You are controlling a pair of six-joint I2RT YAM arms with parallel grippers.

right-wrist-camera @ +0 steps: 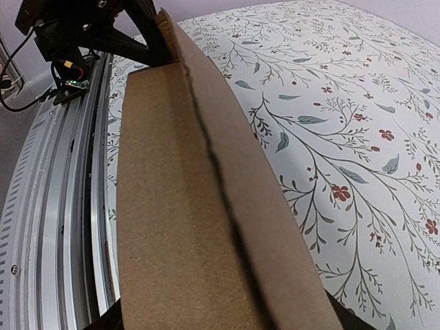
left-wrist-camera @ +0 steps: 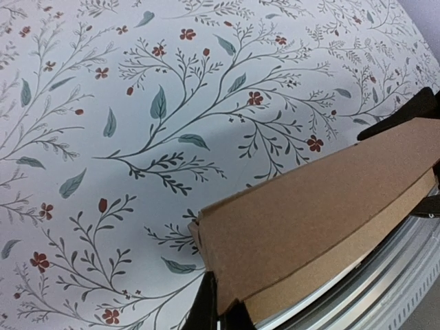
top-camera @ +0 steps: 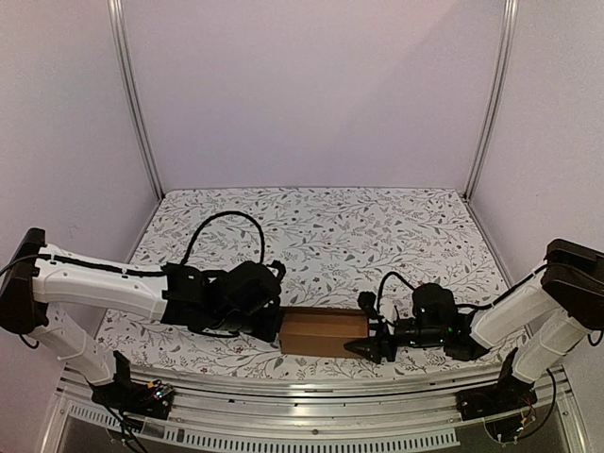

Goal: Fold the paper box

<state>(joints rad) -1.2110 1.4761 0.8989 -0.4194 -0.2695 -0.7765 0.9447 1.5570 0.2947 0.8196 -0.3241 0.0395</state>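
Paper box point(right-wrist-camera: 199, 227) masks right fingers point(top-camera: 363, 349); grip unclear.

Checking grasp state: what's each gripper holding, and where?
Left gripper pinches the paper box at its left end. Right gripper straddles the right end; whether it grips cannot be told.

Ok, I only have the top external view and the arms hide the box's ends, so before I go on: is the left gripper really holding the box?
Observer: Yes. The left wrist view shows the left gripper shut on a corner of the paper box.
Operator: And the right one?
Observer: In the right wrist view the right gripper straddles the box's other end. I cannot tell whether it presses the cardboard.
Operator: Is the top closed?
Observer: Not fully. That view shows a dark gap running lengthwise between two panels.
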